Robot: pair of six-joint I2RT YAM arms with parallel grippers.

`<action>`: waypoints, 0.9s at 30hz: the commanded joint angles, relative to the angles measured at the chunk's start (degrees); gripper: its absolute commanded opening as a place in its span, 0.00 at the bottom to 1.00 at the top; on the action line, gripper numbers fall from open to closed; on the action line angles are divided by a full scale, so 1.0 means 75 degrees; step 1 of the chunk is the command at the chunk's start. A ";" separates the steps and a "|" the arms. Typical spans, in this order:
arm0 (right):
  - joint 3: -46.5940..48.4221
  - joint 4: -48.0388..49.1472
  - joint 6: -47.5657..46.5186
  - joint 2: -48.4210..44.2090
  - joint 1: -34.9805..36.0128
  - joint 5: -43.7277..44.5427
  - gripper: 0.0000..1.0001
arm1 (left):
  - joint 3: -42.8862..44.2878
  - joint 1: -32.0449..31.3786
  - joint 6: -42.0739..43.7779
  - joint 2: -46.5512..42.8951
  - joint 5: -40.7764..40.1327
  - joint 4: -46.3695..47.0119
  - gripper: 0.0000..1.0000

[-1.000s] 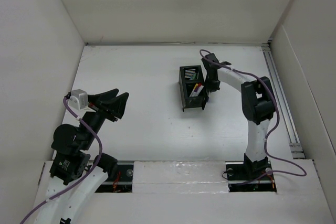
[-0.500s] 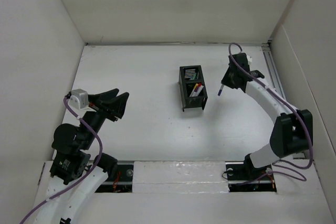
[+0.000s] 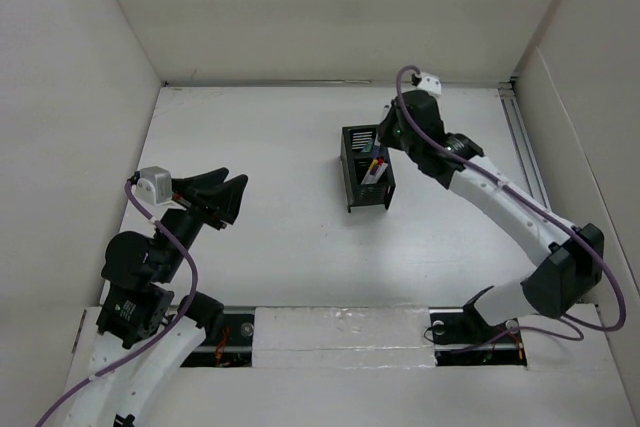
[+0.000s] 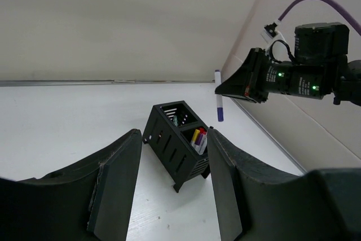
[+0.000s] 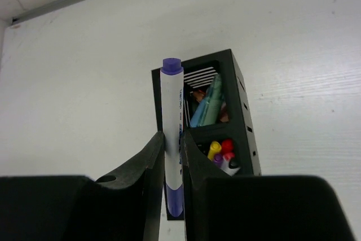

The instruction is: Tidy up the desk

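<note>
Plainly, the table (image 3: 260, 147) is a broad, matte white slab edged by white walls, spreading beneath both arms. Right of its middle stands a boxy black mesh organizer (image 3: 365, 169) with slotted sides and two compartments. The right tool (image 3: 390, 133) hangs in the air by the organizer's far right corner, pinching an upright marker (image 5: 172, 111) with a white barrel and purple ends. Its wrist view shows coloured pens (image 5: 220, 150) in both compartments, barely legible from overhead. The left tool (image 3: 232, 179) stands spread and empty, well apart.
</note>
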 commanded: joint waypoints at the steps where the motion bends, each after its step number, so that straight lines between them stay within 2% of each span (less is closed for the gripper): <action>1: 0.0479 0.0681 -0.0106 0.0604 0.0552 0.1286 0.00 | -0.0014 -0.0034 0.0074 0.0035 0.0063 0.0277 0.46; 7: 0.0539 0.0963 -0.0200 0.1262 0.1198 0.2682 0.00 | -0.0026 -0.0034 0.0062 0.0012 0.0052 0.0265 0.46; 13: -0.0116 0.1478 -0.0024 0.1333 0.1445 0.3538 0.00 | -0.0014 -0.0034 0.0062 0.0035 0.0063 0.0265 0.46; 24: -0.1055 0.1491 0.0936 0.1404 0.2041 0.4289 0.00 | -0.0037 -0.0034 0.0062 0.0141 0.0110 0.0277 0.47; 25: -0.1066 0.1514 0.0960 0.1380 0.2216 0.4418 0.08 | -0.0026 -0.0034 0.0062 0.0164 0.0110 0.0277 0.47; 27: -0.1078 0.1537 0.0984 0.1251 0.2358 0.4442 0.18 | -0.0014 -0.0034 0.0062 0.0211 0.0099 0.0277 0.47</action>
